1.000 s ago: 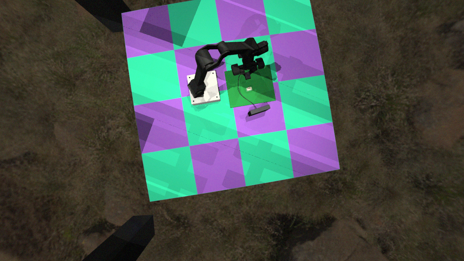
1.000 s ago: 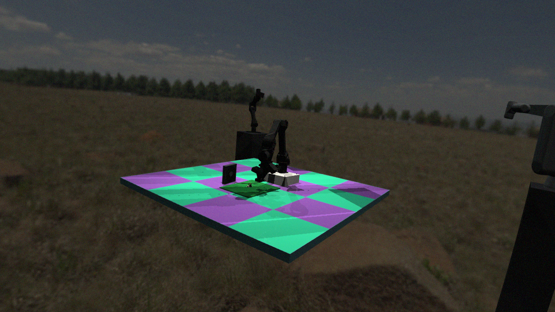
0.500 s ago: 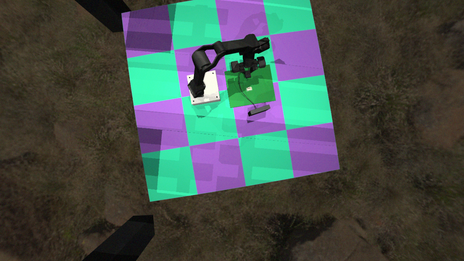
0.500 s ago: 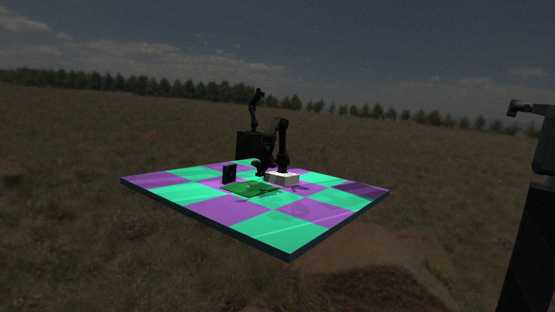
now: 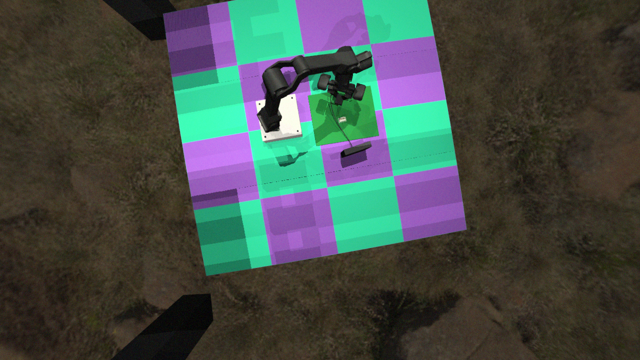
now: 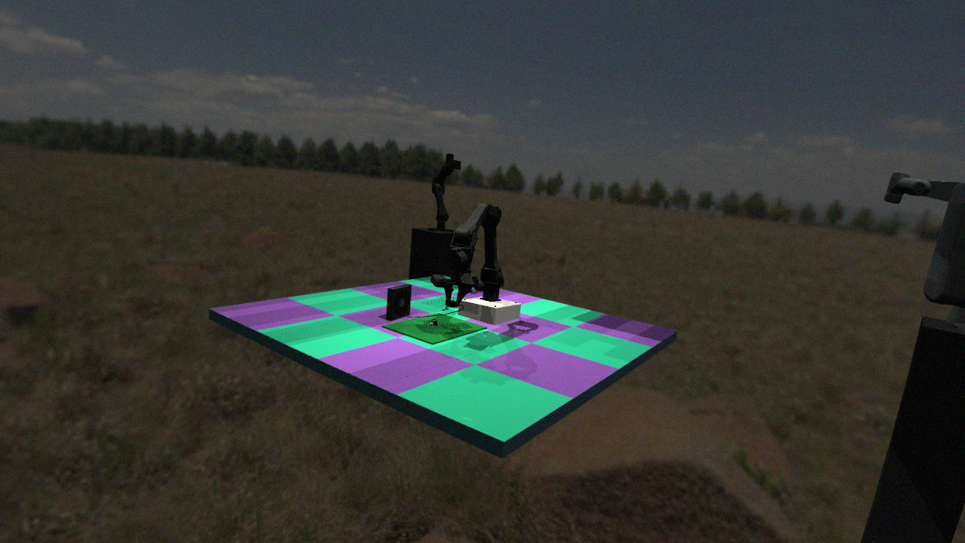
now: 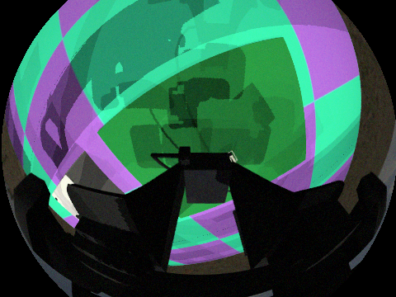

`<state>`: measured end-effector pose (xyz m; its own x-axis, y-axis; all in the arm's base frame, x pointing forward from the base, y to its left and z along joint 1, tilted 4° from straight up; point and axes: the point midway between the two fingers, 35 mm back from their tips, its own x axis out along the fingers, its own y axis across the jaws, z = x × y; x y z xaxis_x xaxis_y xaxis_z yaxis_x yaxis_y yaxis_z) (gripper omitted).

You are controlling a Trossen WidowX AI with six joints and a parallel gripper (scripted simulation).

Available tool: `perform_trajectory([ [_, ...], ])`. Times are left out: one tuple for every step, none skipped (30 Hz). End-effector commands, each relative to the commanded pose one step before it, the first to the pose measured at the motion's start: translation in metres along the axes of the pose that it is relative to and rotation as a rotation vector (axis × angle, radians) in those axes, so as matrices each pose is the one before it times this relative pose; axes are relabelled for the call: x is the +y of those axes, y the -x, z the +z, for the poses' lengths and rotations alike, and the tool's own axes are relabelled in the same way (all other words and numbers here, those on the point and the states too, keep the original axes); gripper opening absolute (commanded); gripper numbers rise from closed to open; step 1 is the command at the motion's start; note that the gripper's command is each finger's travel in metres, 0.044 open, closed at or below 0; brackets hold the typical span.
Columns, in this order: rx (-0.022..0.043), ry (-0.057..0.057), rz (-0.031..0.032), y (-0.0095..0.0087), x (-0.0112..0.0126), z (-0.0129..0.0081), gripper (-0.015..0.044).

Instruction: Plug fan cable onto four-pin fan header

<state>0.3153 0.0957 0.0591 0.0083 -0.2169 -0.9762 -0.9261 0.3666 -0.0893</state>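
The green board [image 5: 364, 127] [image 6: 405, 329] [image 7: 275, 88] lies flat on the checkered table. Its small white four-pin header [image 5: 341, 120] [image 6: 431, 324] stands near the board's middle. My gripper [image 5: 339, 97] [image 6: 453, 296] [image 7: 207, 167] hangs a little above the board's far part, away from the header. It is shut on the dark plug [image 7: 205, 186] of the fan's cable. The thin black cable [image 5: 336, 123] [image 7: 167, 132] runs across the board to the black fan [image 5: 355, 149] [image 6: 398, 301], which stands upright off the board's near edge.
The arm's white base block [image 5: 286, 127] [image 6: 495, 310] stands beside the board. A black box with another robot arm on it stands behind the table. Dark posts [image 5: 170, 326] [image 6: 924, 432] stand off the table's corners.
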Motion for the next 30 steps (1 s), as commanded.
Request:
perform_trajectory([
  [-0.01415, -0.1283, 0.01185, -0.00026, 0.00034, -0.00043, 0.0000],
  [-0.00253, -0.0347, 0.00255, -0.00005, -0.00012, -0.00023, 0.0000],
  [-0.00245, -0.0347, 0.00263, -0.00005, -0.00013, -0.00022, 0.0000],
  [-0.00237, -0.0347, 0.00270, -0.00004, -0.00014, -0.00022, 0.0000],
  [-0.00228, -0.0347, 0.00277, -0.00004, -0.00015, -0.00021, 0.0000],
  [-0.00220, -0.0347, 0.00283, -0.00004, -0.00015, -0.00020, 0.0000],
  [-0.00211, -0.0346, 0.00290, -0.00003, -0.00016, -0.00020, 0.0000],
  [-0.00202, -0.0346, 0.00296, -0.00003, -0.00017, -0.00019, 0.0000],
  [-0.00193, -0.0346, 0.00302, -0.00003, -0.00017, -0.00019, 0.0000],
  [-0.00184, -0.0346, 0.00307, -0.00003, -0.00018, -0.00018, 0.0000],
  [-0.00175, -0.0346, 0.00313, -0.00002, -0.00019, -0.00017, 0.0000],
  [-0.00165, -0.0346, 0.00318, -0.00002, -0.00019, -0.00016, 0.0000],
  [-0.00156, -0.0346, 0.00322, -0.00002, -0.00020, -0.00016, 0.0000],
  [-0.00146, -0.0346, 0.00327, -0.00002, -0.00020, -0.00015, 0.0000],
  [-0.00136, -0.0346, 0.00331, -0.00001, -0.00021, -0.00014, 0.0000],
  [-0.00126, -0.0346, 0.00335, -0.00001, -0.00021, -0.00013, 0.0000],
  [-0.00116, -0.0346, 0.00338, -0.00001, -0.00022, -0.00012, 0.0000],
  [-0.00106, -0.0346, 0.00342, -0.00001, -0.00022, -0.00012, 0.0000],
  [-0.00095, -0.0346, 0.00345, 0.00000, -0.00023, -0.00011, 0.0000],
  [-0.00085, -0.0346, 0.00347, 0.00000, -0.00023, -0.00010, 0.0000],
  [-0.00074, -0.0346, 0.00350, 0.00000, -0.00023, -0.00009, 0.0000],
  [-0.00064, -0.0346, 0.00352, 0.00000, -0.00024, -0.00008, 0.0000],
  [-0.00053, -0.0346, 0.00353, 0.00001, -0.00024, -0.00007, 0.0000],
  [-0.00043, -0.0346, 0.00355, 0.00001, -0.00024, -0.00006, 0.0000],
  [-0.00032, -0.0346, 0.00356, 0.00001, -0.00024, -0.00006, 0.0000],
  [-0.00021, -0.0346, 0.00356, 0.00001, -0.00024, -0.00005, 0.0000],
  [-0.00010, -0.0346, 0.00357, 0.00002, -0.00024, -0.00004, 0.0000],
  [0.00000, -0.0346, 0.00357, 0.00002, -0.00024, -0.00003, 0.0000],
  [0.00011, -0.0346, 0.00357, 0.00002, -0.00025, -0.00002, 0.0000],
  [0.00022, -0.0346, 0.00356, 0.00002, -0.00025, -0.00001, 0.0000],
])
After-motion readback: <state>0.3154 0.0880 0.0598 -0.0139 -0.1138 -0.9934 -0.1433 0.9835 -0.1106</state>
